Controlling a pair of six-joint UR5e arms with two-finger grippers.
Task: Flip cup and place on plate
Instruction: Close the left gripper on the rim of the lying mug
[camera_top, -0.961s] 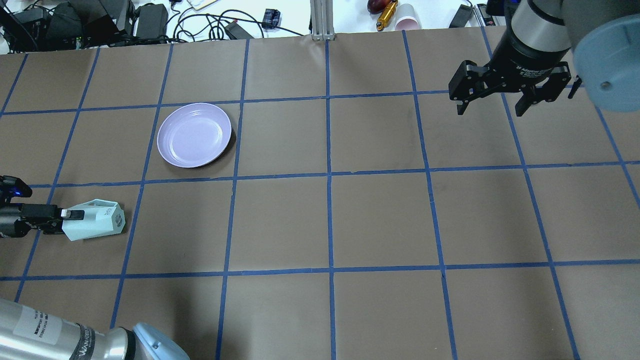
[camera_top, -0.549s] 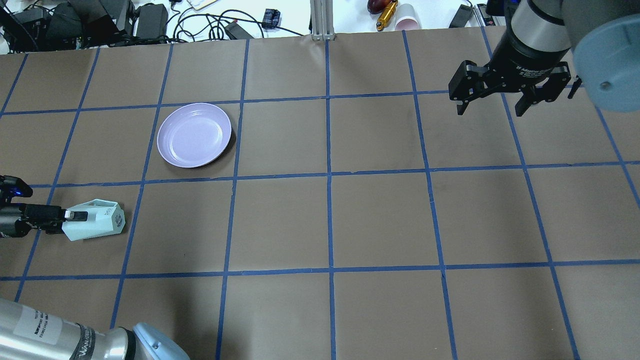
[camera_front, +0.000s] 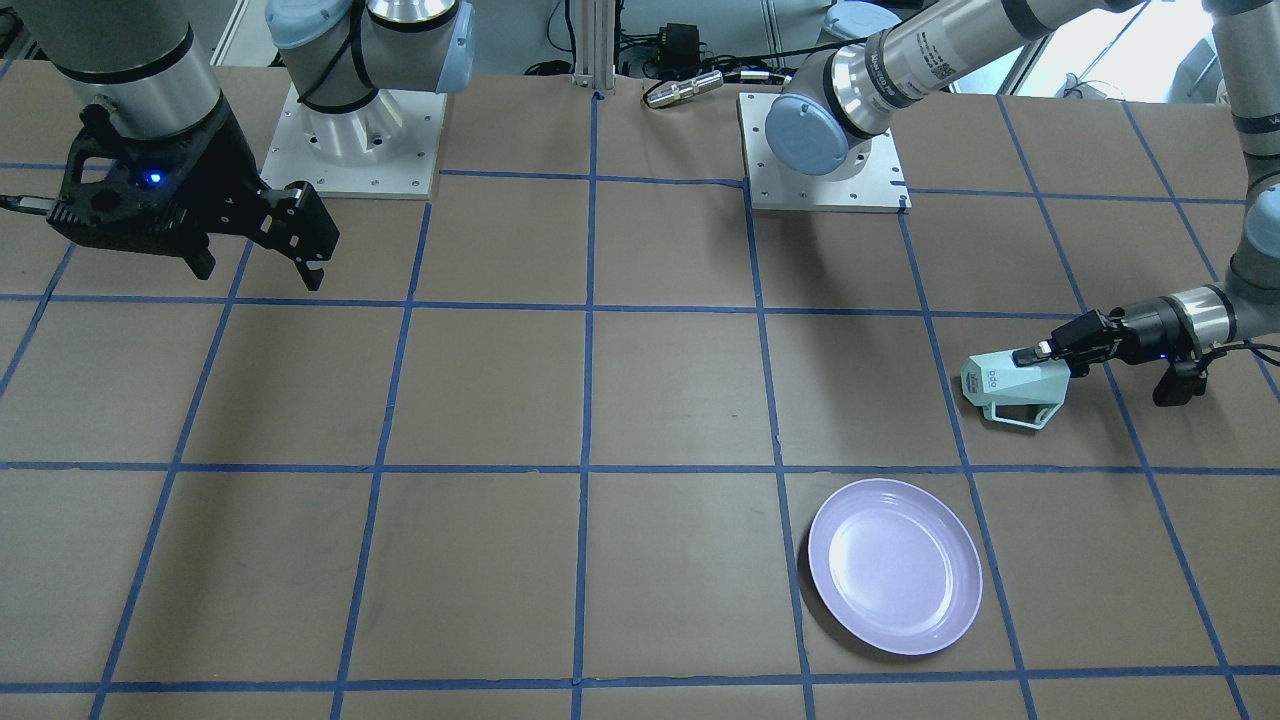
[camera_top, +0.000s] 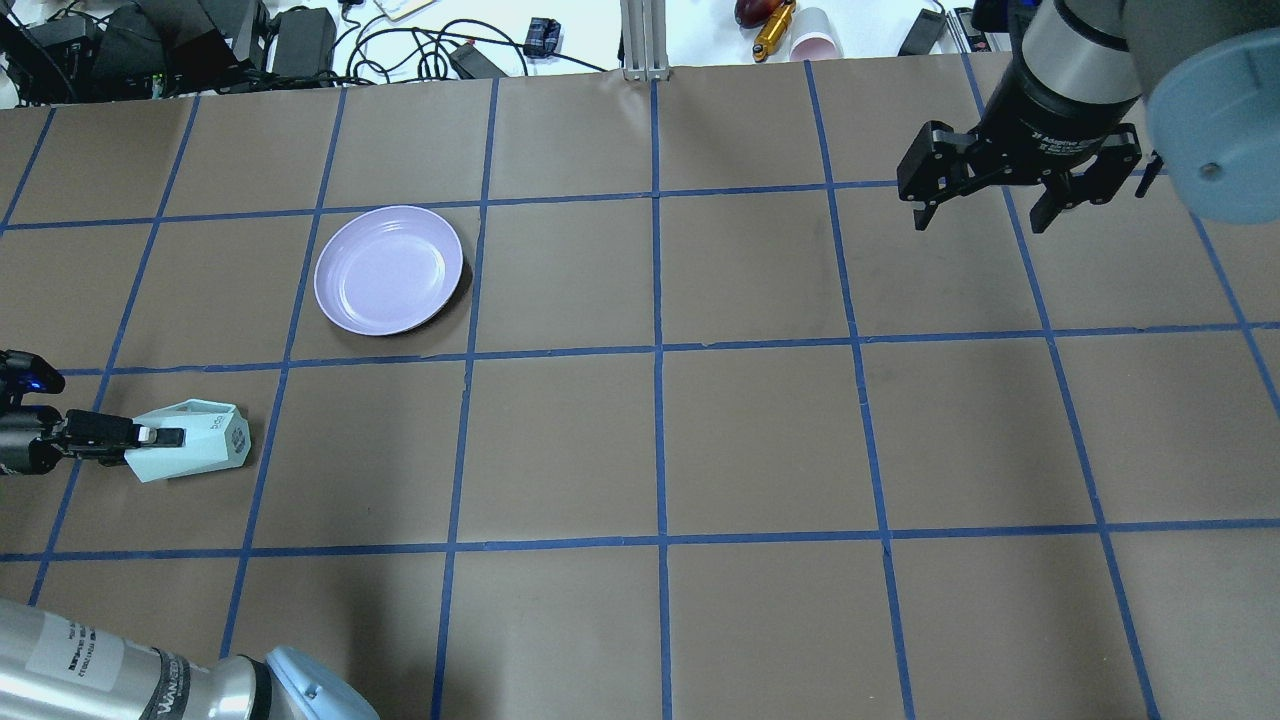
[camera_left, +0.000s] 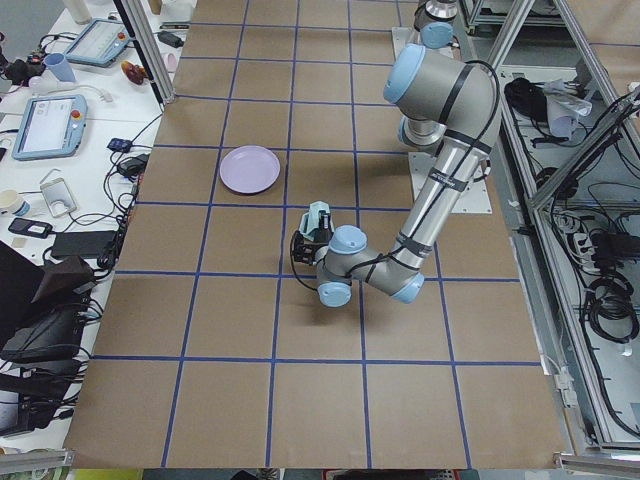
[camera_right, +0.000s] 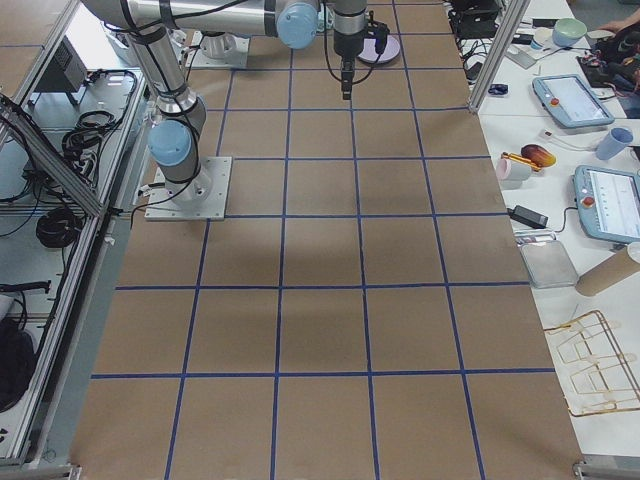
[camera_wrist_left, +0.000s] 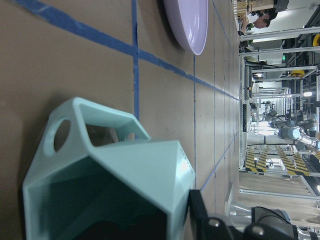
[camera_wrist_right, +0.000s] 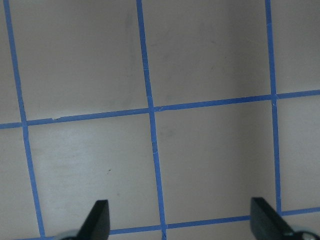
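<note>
The mint-green cup (camera_top: 200, 445) lies on its side at the table's left, mouth toward my left gripper (camera_top: 160, 437), handle toward the plate. It also shows in the front view (camera_front: 1005, 385) and the left wrist view (camera_wrist_left: 125, 175). The left gripper is shut on the cup's upper wall, with one finger (camera_wrist_left: 200, 215) outside on top and the other hidden inside. The lavender plate (camera_top: 388, 270) sits empty one square beyond the cup and to its right, also seen in the front view (camera_front: 895, 565). My right gripper (camera_top: 980, 222) hangs open and empty above the far right of the table.
The left arm's elbow (camera_top: 150, 670) juts in at the near left corner. An aluminium post (camera_top: 640, 40) stands at the far edge. Cables, chargers and a pink paper cup (camera_top: 815, 45) lie beyond it. Blue tape lines grid the brown table (camera_top: 760, 440).
The left gripper's upper finger has slid a little further along the top of the cup wall. The cup, the plate and the right arm have not moved.
</note>
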